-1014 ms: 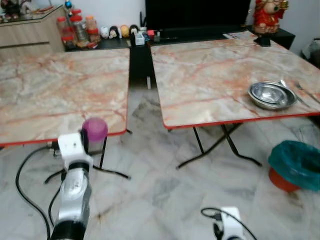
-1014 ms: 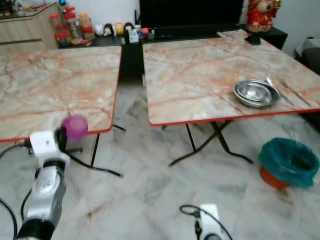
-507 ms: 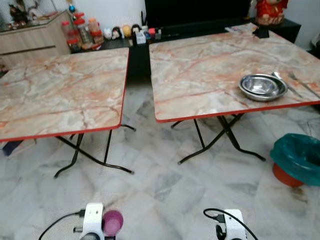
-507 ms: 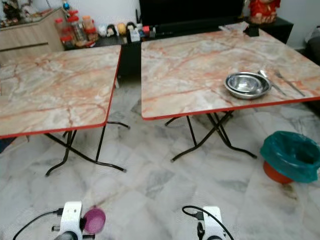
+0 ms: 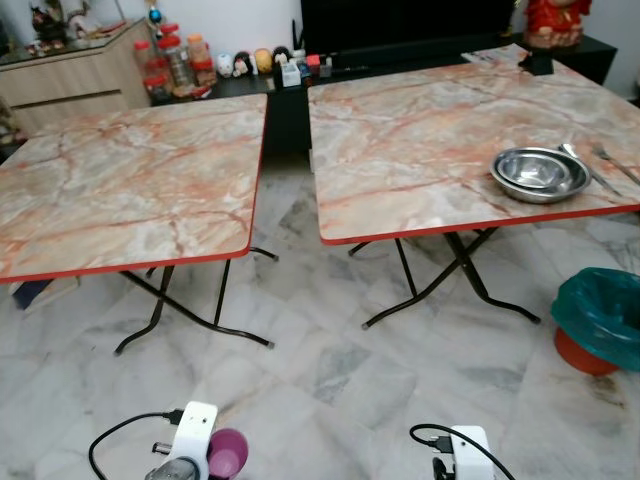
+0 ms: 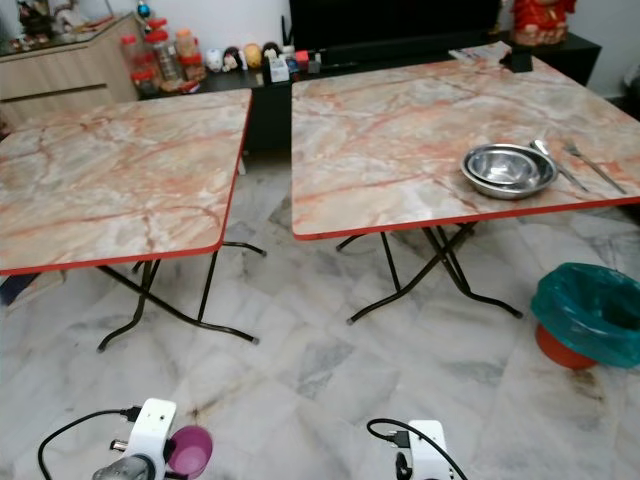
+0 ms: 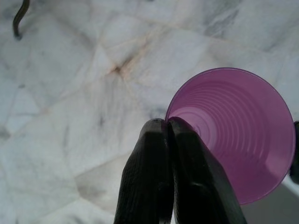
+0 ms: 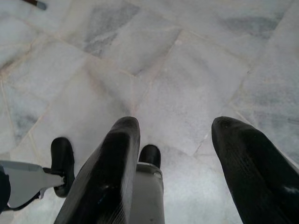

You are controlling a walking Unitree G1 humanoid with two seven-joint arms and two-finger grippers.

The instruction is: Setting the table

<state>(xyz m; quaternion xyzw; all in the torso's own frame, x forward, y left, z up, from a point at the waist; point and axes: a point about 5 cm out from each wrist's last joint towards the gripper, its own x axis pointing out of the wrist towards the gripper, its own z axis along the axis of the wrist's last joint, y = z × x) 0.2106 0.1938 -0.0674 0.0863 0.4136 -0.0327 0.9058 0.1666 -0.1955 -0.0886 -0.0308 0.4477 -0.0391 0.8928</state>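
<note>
Left jaws [image 7: 166,128]: clenched on the rim of the purple cup [image 7: 238,135]; in the left wrist view both black fingers [image 7: 149,177] press together at the rim, cup mouth facing the camera, marble floor [image 7: 70,93] behind it. In the left eye view the cup [image 5: 228,455] sits at the bottom edge, left of centre, beside the white wrist housing, low over the floor and well apart from both counters.

Right jaws [image 8: 180,140]: released; the right wrist view shows the two fingers spread wide apart with bare floor tiles between them. The right wrist housing appears at the bottom edge of the left eye view, right of centre.

Left counter [image 5: 120,190]: marble top, red edge, folding black legs; occupies the left half of the frame.

Right counter [image 5: 420,140]: same build, upper right of the frame. It carries a steel bowl [image 5: 540,174] near its front right edge. A spoon [image 5: 578,163] and a fork [image 5: 612,163] lie just beside the bowl, toward the right edge of the frame.

A bin [image 5: 603,320] with a teal liner stands on the floor at lower right, in front of the right counter.
</note>
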